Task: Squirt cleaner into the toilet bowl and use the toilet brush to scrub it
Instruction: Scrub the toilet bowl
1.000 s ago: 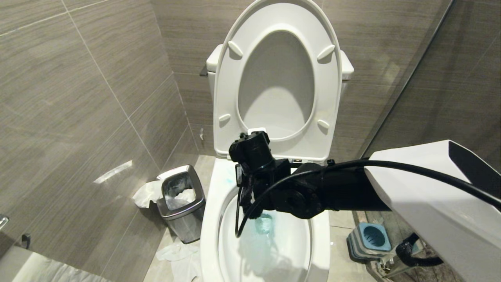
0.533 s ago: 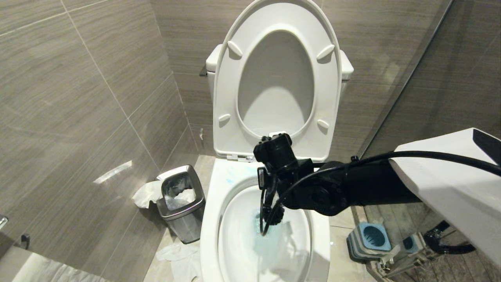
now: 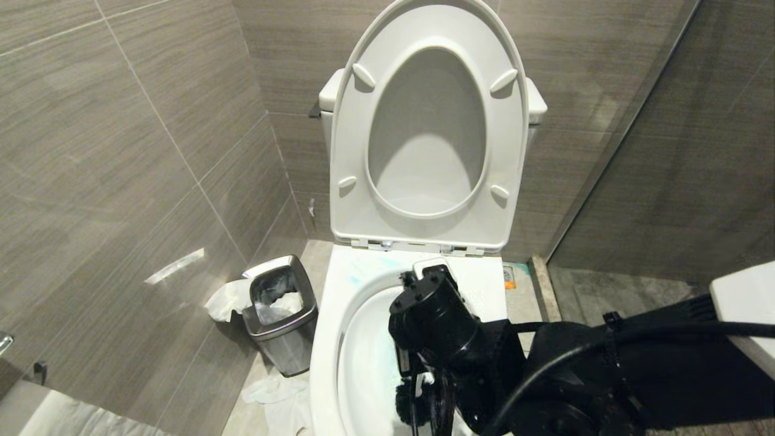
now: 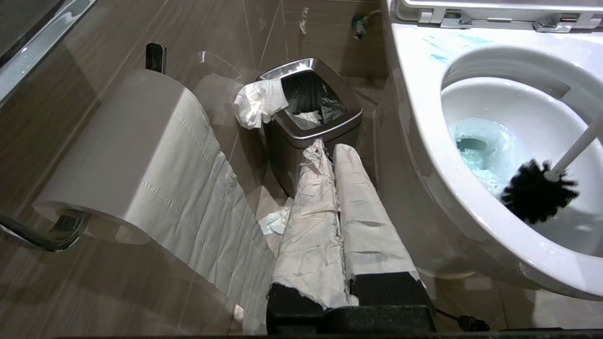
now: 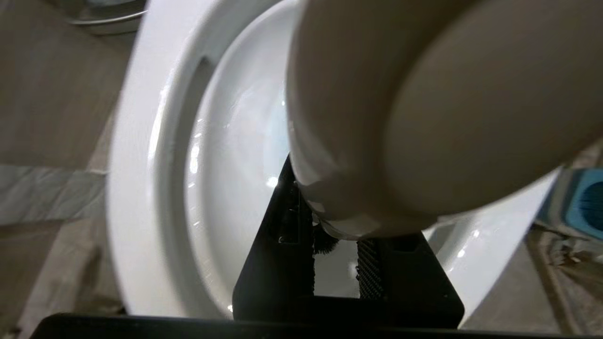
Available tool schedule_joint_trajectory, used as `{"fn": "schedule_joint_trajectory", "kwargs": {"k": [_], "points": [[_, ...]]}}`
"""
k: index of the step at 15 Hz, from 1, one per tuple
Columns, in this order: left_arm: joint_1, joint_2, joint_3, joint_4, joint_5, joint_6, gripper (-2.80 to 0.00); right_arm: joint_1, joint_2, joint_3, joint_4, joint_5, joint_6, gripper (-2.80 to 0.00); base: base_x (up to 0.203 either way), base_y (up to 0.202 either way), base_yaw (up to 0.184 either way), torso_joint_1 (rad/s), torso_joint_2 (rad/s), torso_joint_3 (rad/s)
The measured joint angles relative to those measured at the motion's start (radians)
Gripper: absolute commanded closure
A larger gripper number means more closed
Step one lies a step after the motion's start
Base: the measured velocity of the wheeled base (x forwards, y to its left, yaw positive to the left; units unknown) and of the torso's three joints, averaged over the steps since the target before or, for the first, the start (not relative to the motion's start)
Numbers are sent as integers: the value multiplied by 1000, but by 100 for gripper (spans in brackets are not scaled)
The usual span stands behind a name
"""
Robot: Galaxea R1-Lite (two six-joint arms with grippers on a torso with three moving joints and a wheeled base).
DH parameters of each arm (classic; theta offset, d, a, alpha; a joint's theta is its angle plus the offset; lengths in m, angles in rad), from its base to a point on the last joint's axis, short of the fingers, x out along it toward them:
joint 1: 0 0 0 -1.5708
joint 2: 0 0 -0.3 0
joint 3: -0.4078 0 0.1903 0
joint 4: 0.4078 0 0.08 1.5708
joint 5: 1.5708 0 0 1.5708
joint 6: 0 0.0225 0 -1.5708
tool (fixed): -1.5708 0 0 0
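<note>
The toilet brush (image 4: pixel 539 195) has its black bristle head low inside the toilet bowl (image 4: pixel 424 117), near turquoise cleaner (image 4: pixel 476 150) tinting the water. The right hand (image 5: pixel 334 263) clasps the brush handle above the bowl. Left of the toilet, a steel waste bin (image 4: pixel 311 117) holds crumpled tissue. The left hand (image 4: pixel 330 188), tissue-wrapped, stays clenched.

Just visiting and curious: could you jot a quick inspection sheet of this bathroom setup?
Surface: tiled floor, paper scraps by the bin.
Job's things: bowl with blue cleaner in the water; brush head inside.
Clutter: bin stuffed with tissue; paper roll trailing; brush holder.
End effectors: right end effector shut on brush handle; left end effector shut, paper-wrapped, beside the bowl.
Cables: black cable along right arm.
Surroundings: seat raised, tiled walls.
</note>
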Motion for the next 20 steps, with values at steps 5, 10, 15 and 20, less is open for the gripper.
{"fn": "schedule_joint_trajectory", "kwargs": {"k": [5,10,15,20], "points": [[0,0,0,0,0,1,0,35,77,-127,1,-3,16,0,0,0,0,0,0,0],[0,0,0,0,0,0,0,-87,214,-389,11,-2,-87,0,0,0,0,0,0,0],[0,0,0,0,0,0,0,-181,253,-486,62,2,-137,0,0,0,0,0,0,0],[0,0,0,0,0,0,0,-232,175,-364,62,28,-170,0,0,0,0,0,0,0]]}}
